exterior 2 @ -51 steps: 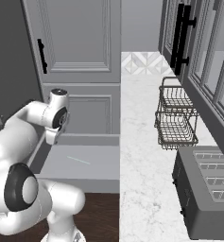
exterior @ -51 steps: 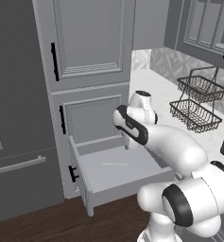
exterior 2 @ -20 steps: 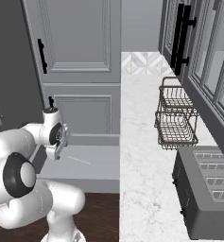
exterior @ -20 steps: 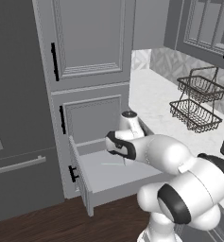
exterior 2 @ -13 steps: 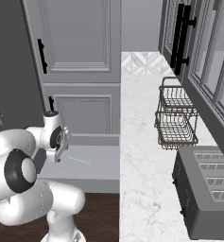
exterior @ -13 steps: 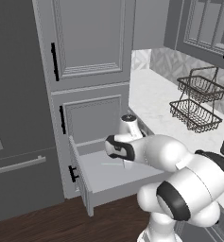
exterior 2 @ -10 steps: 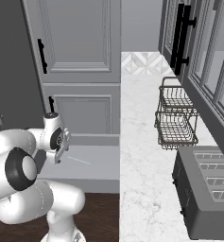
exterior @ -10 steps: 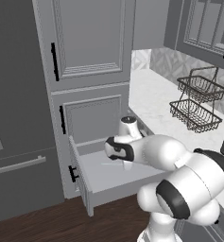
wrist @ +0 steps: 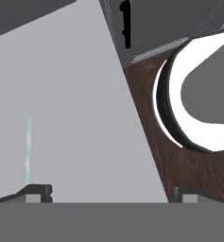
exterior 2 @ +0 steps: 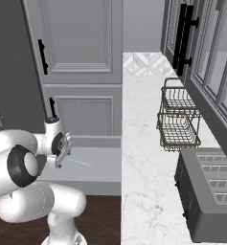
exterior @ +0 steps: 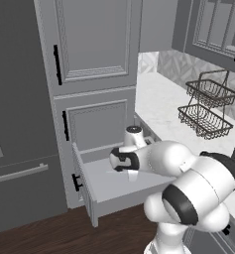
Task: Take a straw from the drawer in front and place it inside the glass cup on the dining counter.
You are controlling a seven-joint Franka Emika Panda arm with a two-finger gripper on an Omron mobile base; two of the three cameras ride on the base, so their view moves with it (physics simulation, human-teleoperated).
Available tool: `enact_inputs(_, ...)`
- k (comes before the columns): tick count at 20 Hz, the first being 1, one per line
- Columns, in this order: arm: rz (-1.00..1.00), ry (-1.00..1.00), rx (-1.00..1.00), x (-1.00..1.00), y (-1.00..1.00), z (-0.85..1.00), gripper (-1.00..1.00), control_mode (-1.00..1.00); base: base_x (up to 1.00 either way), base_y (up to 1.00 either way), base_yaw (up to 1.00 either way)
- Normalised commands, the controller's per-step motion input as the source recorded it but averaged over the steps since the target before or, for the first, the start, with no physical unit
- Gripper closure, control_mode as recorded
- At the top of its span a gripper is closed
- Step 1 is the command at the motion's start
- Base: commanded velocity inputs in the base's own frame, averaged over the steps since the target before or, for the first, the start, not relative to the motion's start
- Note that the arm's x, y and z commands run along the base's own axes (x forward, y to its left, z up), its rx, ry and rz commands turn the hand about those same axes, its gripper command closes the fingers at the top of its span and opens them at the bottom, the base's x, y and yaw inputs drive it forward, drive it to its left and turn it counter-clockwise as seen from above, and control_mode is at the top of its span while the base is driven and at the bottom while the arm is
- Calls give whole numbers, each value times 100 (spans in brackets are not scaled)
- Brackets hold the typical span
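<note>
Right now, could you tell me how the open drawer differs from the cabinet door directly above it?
The drawer is pulled out, showing its pale grey inside; the cabinet door above it is shut flat. The drawer holds the straw, lying on its floor; what lies behind the cabinet door is hidden. The open gripper hangs over the drawer, not at the cabinet door. Both have grey fronts and a black bar handle.

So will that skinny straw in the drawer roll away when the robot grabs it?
Probably yes: the straw looks thin and round, lying flat on the smooth drawer floor. It likely weighs almost nothing and may bend if squeezed.
</note>
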Motion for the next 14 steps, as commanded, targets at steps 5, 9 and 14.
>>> enact_inputs(5, -5, 0, 0, 4, -4, -14, -100, -100, 0, 0, 0)
enact_inputs(9, -4, 0, 0, 9, -9, -11, -100, -100, 0, 0, 0)
enact_inputs(14, -2, 0, 0, 12, -10, -9, -100, -100, 0, 0, 0)
